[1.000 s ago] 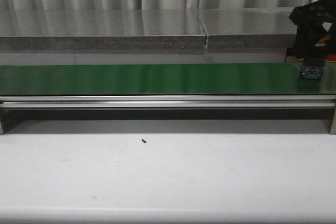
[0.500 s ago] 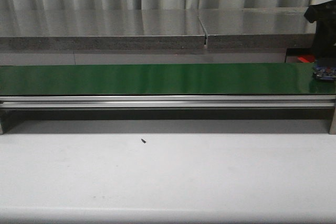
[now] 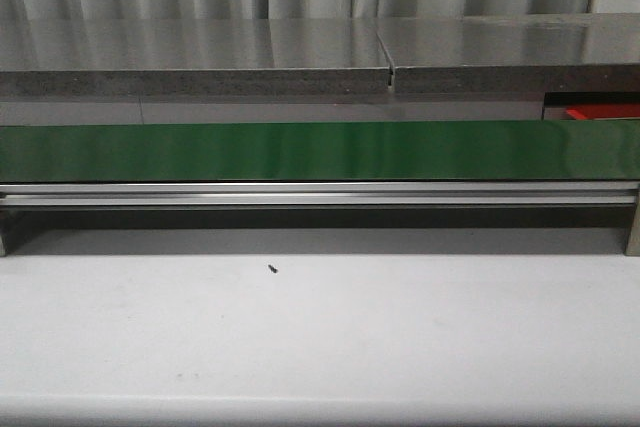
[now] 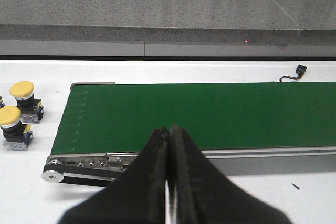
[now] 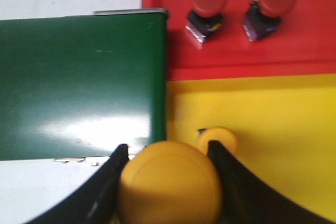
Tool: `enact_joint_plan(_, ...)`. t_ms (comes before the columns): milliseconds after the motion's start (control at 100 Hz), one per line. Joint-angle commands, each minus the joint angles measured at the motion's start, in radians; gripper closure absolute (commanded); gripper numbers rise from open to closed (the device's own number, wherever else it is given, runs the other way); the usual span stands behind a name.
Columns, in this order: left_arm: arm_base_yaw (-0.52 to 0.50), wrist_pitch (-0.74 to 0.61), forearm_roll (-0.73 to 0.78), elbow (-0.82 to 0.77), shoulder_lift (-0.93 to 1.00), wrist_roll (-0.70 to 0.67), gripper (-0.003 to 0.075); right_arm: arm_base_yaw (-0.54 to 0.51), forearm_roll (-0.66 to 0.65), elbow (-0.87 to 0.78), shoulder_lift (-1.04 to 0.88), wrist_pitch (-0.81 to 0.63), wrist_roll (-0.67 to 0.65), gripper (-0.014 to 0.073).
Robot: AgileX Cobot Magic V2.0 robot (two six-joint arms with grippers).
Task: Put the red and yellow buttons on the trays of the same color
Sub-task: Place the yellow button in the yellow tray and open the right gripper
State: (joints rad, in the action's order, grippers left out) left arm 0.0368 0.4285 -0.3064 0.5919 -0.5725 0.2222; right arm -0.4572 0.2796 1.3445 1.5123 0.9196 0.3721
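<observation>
The right gripper is clamping a yellow button by its domed cap beside the yellow tray; being smooth, rigid and light, it may slip. The left gripper is pressed closed, empty.

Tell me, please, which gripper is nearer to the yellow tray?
The right gripper: it hangs right over the yellow tray, holding a yellow button. The left gripper is shut at the belt's other end.

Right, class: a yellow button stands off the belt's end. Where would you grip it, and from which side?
Probably from above, jaws closing across the round cap of the yellow button. It stands upright, cap uppermost and wider than the dark body below, and its twin stands close beside it.
</observation>
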Motion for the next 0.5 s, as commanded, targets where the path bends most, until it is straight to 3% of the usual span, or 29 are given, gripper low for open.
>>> enact_joint_plan(0, 0.01, -0.071, -0.016, 0.028, -0.003, -0.002, 0.0739, -0.076, 0.018, 0.016, -0.035, -0.075, -0.006, 0.048)
enact_joint_plan(220, 0.01, -0.071, -0.016, 0.028, -0.003, -0.002, 0.0739, -0.214, 0.074, 0.016, 0.036, -0.209, -0.013, 0.048)
enact_joint_plan(490, 0.01, -0.071, -0.016, 0.028, -0.003, -0.002, 0.0739, -0.213, 0.076, 0.016, 0.174, -0.308, 0.001, 0.048)
